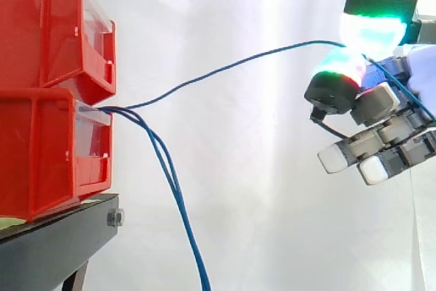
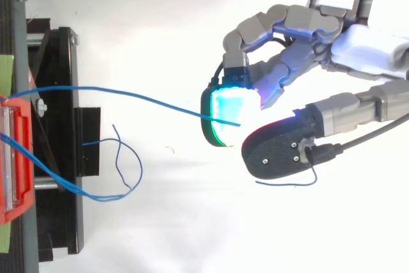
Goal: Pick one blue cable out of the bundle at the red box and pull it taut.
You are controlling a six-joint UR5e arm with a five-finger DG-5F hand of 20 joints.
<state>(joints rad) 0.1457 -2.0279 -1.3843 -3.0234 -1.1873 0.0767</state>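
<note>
Two stacked red bins stand at the left on a black stand. Several thin blue cables come out at the lower bin's front. One blue cable runs up and right in a shallow curve to my hand. Its glowing green and red pads pinch that cable, whose end trails down past the fingers. From above, the held cable crosses from the bin to the pinching pads. The other cables hang down from the bin.
A white curtain hangs behind the work. Below the bin, loose blue cable loops lie beside the black stand. A short blue cable end shows under my thumb. The space between bin and hand is open.
</note>
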